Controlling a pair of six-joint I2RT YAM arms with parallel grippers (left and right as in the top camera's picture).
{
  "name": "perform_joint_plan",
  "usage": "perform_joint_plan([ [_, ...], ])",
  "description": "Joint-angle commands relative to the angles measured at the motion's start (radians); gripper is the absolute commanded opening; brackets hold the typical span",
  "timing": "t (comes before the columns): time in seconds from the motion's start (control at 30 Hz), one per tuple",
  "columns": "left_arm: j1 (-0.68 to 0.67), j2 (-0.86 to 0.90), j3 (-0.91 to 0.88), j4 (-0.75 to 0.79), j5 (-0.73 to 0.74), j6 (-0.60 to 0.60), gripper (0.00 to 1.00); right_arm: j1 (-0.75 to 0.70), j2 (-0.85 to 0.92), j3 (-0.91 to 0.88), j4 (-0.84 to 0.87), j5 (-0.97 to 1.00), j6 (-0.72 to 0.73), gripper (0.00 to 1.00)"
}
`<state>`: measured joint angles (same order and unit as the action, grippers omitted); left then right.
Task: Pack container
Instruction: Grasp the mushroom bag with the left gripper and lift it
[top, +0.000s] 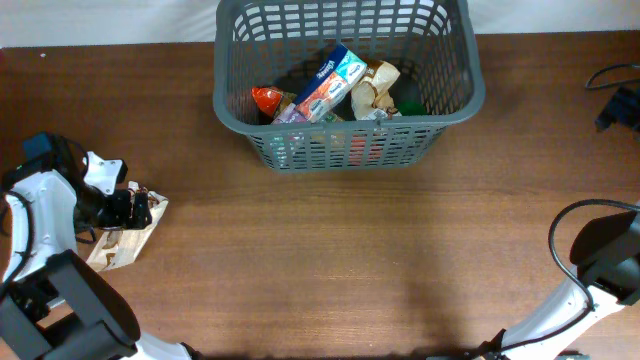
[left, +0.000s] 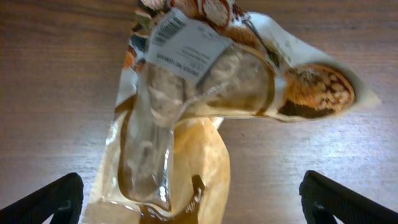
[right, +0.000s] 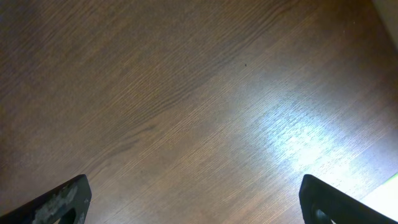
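Print on the white label (left: 183, 48) of the clear, beige-edged snack bag (left: 205, 93) is too blurred to read; only a barcode (left: 166, 28) stands out. The bag lies at the table's (top: 350, 250) left edge, under the left gripper (left: 193, 198), whose fingers stand wide apart on either side of it. The right gripper (right: 193, 199) is also spread wide over bare wood. The grey container (top: 340, 150) sits far centre, holding a blue-and-white packet (top: 330, 85) with illegible writing.
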<state>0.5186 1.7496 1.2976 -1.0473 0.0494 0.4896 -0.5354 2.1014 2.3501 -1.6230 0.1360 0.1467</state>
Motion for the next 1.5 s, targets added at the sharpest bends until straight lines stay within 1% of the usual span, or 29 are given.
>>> perform_joint_plan([
  [0.0, 0.006, 0.031, -0.003, 0.021, 0.014, -0.006, 0.99, -0.001, 0.002, -0.004, 0.000, -0.002, 0.005, 0.99],
  [0.17, 0.006, 0.079, -0.003, 0.045, 0.014, -0.006, 0.99, -0.001, 0.002, -0.004, 0.000, -0.002, 0.005, 0.99],
  [0.63, 0.006, 0.280, -0.003, 0.084, 0.014, -0.006, 0.99, -0.001, 0.002, -0.004, 0.000, -0.002, 0.005, 0.99],
  [0.83, 0.006, 0.303, -0.003, 0.086, 0.014, -0.006, 1.00, -0.001, 0.002, -0.004, 0.000, -0.002, 0.005, 0.99],
  [0.87, 0.006, 0.303, -0.003, 0.086, 0.014, -0.006, 0.83, -0.001, 0.002, -0.004, 0.000, -0.002, 0.005, 0.99],
  [0.9, 0.006, 0.303, -0.003, 0.085, 0.014, -0.006, 0.58, -0.001, 0.002, -0.004, 0.000, -0.002, 0.005, 0.99],
  [0.97, 0.006, 0.303, -0.003, 0.086, 0.014, -0.010, 0.39, -0.001, 0.002, -0.004, 0.000, -0.002, 0.005, 0.99],
  [1.03, 0.006, 0.303, -0.003, 0.087, 0.014, -0.033, 0.26, -0.001, 0.002, -0.004, 0.000, -0.002, 0.005, 0.99],
  [1.1, 0.006, 0.303, -0.002, 0.087, 0.014, -0.060, 0.02, -0.001, 0.002, -0.004, 0.000, -0.002, 0.005, 0.99],
  [1.2, 0.006, 0.302, 0.019, 0.076, 0.019, -0.133, 0.02, -0.001, 0.002, -0.004, 0.000, -0.002, 0.005, 0.99],
  [1.3, 0.006, 0.302, 0.080, 0.027, 0.074, -0.142, 0.02, -0.001, 0.002, -0.004, 0.000, -0.002, 0.005, 0.99],
  [1.37, 0.006, 0.301, 0.158, -0.029, 0.143, -0.142, 0.02, -0.001, 0.002, -0.004, 0.000, -0.002, 0.005, 0.99],
  [1.47, 0.006, 0.301, 0.334, -0.130, 0.270, -0.155, 0.02, -0.001, 0.002, -0.004, 0.000, -0.002, 0.005, 0.99],
])
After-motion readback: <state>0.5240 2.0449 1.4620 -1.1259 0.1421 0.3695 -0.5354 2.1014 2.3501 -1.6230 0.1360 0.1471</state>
